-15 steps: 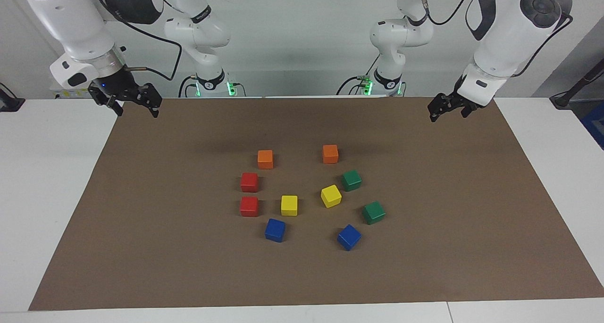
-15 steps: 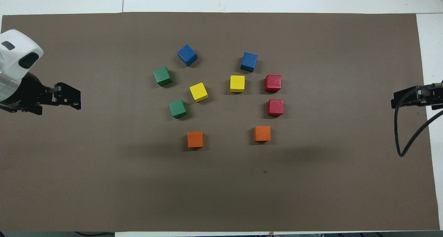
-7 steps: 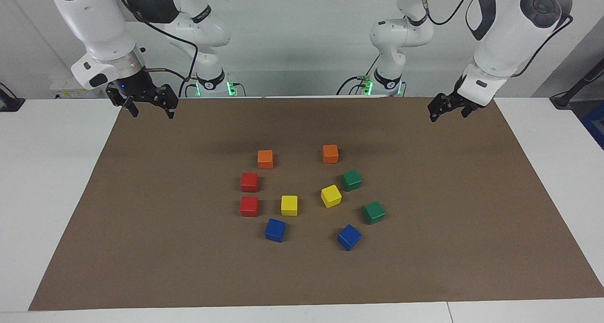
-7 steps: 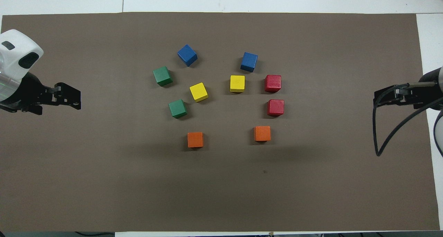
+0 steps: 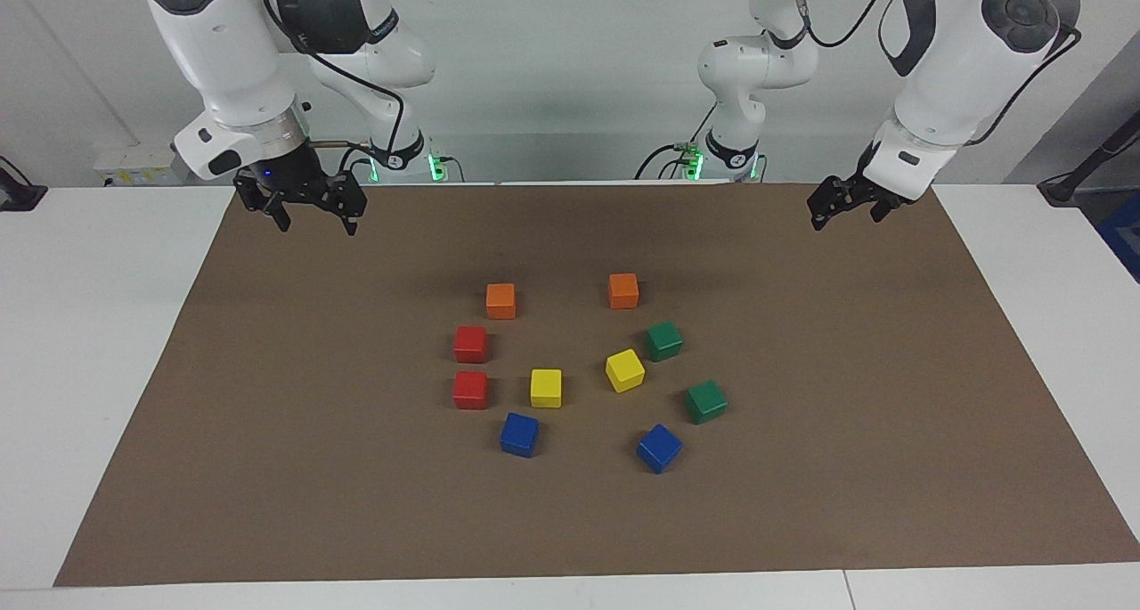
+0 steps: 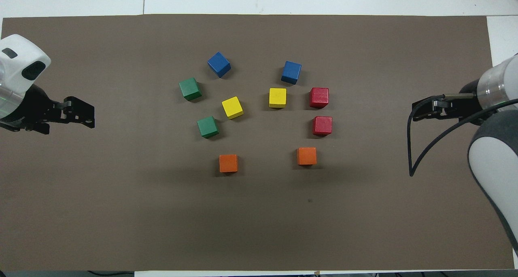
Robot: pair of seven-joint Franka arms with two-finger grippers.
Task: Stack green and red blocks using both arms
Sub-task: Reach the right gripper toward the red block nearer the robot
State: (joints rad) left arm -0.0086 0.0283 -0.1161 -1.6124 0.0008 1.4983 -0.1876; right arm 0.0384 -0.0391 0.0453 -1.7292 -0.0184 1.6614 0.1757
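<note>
Two red blocks (image 5: 470,344) (image 5: 470,389) sit one beyond the other toward the right arm's end of the cluster, also seen from overhead (image 6: 322,125) (image 6: 319,97). Two green blocks (image 5: 663,340) (image 5: 705,402) lie toward the left arm's end (image 6: 208,127) (image 6: 190,88). My right gripper (image 5: 317,227) (image 6: 413,112) hangs open and empty over the middle of the mat's right end, well apart from the red blocks. Open and empty too, my left gripper (image 5: 844,218) (image 6: 92,117) waits over the mat at its own end.
A brown mat (image 5: 267,467) covers the white table (image 5: 80,343). Mixed in with the cluster are two orange cubes (image 5: 500,300) (image 5: 623,290), two yellow cubes (image 5: 546,387) (image 5: 624,370) and two blue cubes (image 5: 519,435) (image 5: 658,448).
My right gripper has travelled from the mat's edge in over the mat, toward the cluster. The left arm and all cubes have stayed put.
</note>
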